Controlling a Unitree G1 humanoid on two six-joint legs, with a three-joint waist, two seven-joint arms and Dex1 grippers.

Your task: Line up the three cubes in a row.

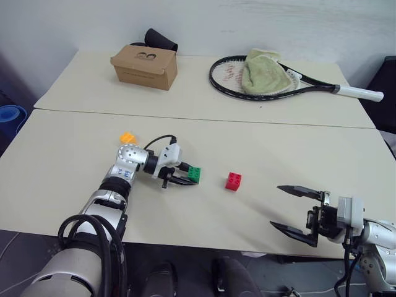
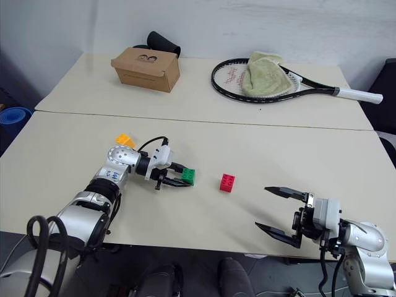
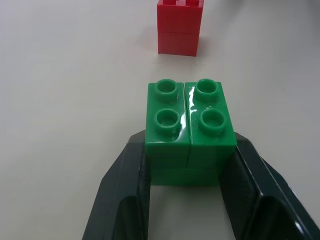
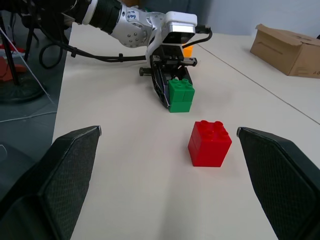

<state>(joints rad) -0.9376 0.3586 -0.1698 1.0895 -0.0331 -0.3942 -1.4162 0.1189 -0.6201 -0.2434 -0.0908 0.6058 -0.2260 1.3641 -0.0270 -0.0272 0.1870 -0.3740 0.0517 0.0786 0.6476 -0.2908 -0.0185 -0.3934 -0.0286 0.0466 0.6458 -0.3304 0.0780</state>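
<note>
My left gripper [image 1: 189, 178] is shut on the green cube [image 1: 195, 174], one black finger pressed to each side of it, low at the tabletop left of centre. The red cube [image 1: 233, 180] sits on the table a short way to the green one's right, with a gap between them. The yellow-orange cube [image 1: 127, 137] lies behind my left wrist, farther left and toward the back. My right gripper [image 1: 276, 206] hovers near the table's front edge at the right, open and holding nothing, pointing toward the red cube [image 4: 210, 142].
A brown cardboard box [image 1: 144, 65] stands at the back left with a black object [image 1: 161, 38] behind it. A tennis racket [image 1: 278, 86] with a green towel [image 1: 263, 71] on it lies at the back right. A seam [image 1: 204, 117] joins the two tables.
</note>
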